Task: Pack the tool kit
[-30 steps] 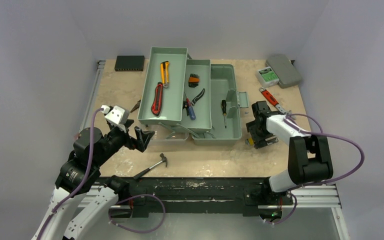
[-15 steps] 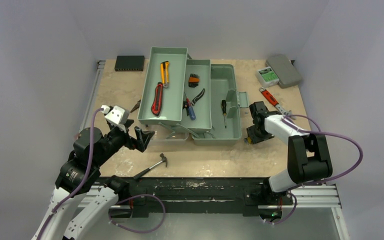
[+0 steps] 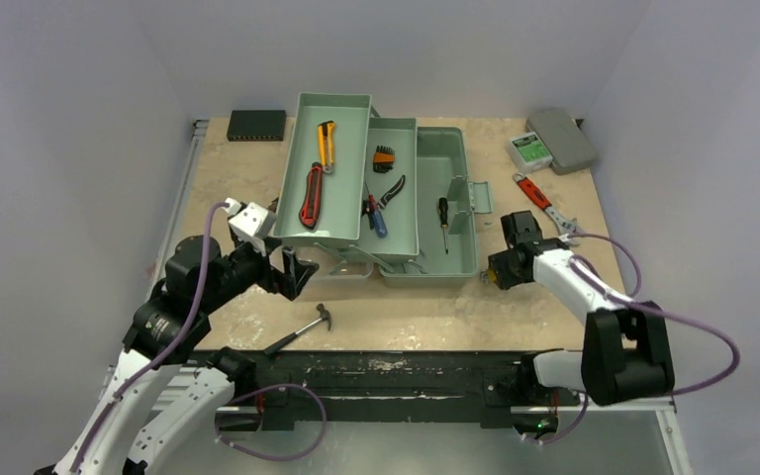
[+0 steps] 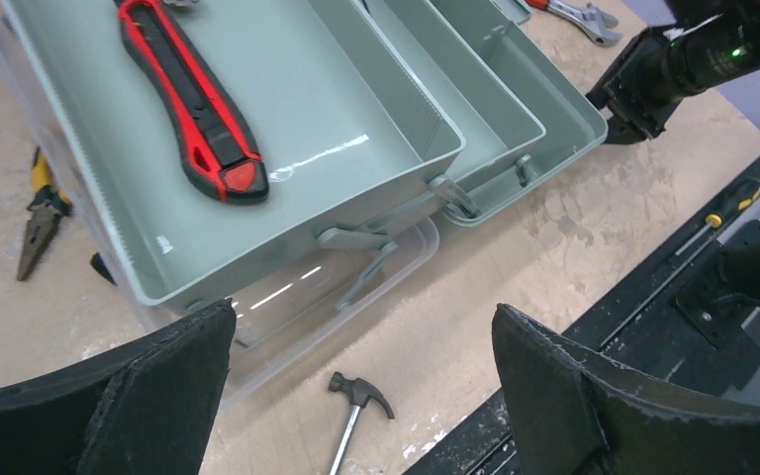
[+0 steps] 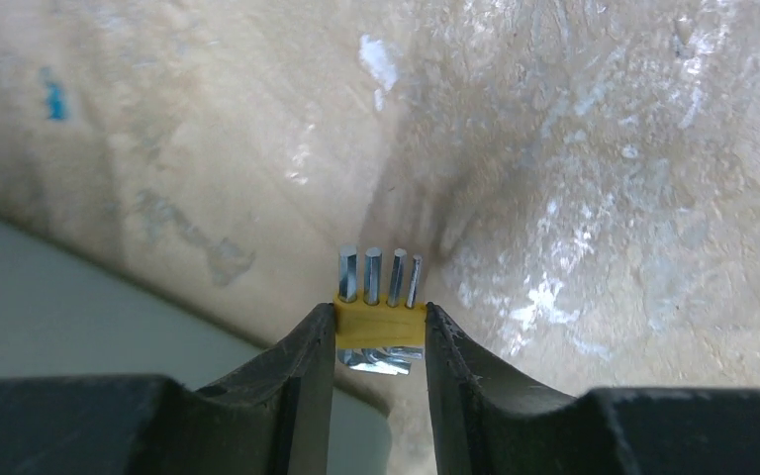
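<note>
Your right gripper (image 5: 379, 317) is pinching a small yellow plastic holder with four silver metal hex keys (image 5: 380, 325) by its two short ends. It sits low over the beige tabletop (image 5: 604, 148), just beside the near right corner of the open sage-green plastic toolbox (image 3: 440, 168), so lift it straight above the box wall before you swing it over the base, then lower it gently so the shallow grip does not slip. The holder's long axis runs across between the fingers (image 5: 307, 366) and the keys point out past the tips, away from the wrist, while your left gripper (image 3: 292, 274) hangs spread wide and empty at the box's near left corner.
</note>
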`<action>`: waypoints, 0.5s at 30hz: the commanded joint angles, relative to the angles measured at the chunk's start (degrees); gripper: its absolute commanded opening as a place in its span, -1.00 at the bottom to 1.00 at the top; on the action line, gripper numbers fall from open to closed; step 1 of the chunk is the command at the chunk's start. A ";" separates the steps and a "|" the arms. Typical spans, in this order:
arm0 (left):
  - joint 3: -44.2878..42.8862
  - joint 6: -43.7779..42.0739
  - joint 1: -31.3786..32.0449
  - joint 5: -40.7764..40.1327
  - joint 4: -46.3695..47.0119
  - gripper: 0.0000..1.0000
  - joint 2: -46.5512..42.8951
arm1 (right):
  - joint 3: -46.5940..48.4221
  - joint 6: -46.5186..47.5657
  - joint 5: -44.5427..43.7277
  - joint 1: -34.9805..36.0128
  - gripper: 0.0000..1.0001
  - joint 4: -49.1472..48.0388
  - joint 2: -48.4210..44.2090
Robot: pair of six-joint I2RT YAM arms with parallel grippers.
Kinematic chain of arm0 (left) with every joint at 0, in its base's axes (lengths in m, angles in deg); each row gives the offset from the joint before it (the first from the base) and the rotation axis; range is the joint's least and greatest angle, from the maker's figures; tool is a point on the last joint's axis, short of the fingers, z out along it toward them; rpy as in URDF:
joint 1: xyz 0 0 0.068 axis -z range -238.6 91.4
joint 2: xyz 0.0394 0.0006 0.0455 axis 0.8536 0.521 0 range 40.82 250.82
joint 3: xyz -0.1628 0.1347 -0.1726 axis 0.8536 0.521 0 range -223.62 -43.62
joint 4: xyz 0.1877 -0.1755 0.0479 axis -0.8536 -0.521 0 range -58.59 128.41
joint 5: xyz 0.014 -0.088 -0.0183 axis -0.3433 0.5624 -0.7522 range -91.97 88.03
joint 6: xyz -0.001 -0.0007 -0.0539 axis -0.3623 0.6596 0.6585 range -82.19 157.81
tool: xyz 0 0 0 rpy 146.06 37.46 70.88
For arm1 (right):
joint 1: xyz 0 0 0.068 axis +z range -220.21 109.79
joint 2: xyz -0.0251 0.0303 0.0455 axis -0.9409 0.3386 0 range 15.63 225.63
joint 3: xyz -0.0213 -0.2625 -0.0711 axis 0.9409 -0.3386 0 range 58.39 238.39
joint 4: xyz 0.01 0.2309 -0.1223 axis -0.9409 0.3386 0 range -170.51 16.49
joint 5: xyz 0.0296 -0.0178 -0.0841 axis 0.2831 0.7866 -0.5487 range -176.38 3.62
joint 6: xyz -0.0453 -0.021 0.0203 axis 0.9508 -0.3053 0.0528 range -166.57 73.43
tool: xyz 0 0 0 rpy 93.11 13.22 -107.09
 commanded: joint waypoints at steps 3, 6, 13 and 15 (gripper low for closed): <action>-1.21 -0.63 0.38 7.52 2.56 0.94 4.01 | -3.18 2.54 -1.24 0.13 -0.64 -0.20 -15.71; -2.27 0.47 1.53 7.84 2.33 0.93 5.84 | -3.36 3.74 -2.95 0.03 -0.63 3.18 -21.95; -5.64 2.97 5.56 6.51 2.19 0.92 8.41 | 2.84 13.49 -7.86 0.04 -0.69 4.75 -32.36; -6.58 3.24 5.81 6.40 1.87 0.93 8.96 | 6.20 19.75 -5.09 0.05 -0.70 0.84 -31.50</action>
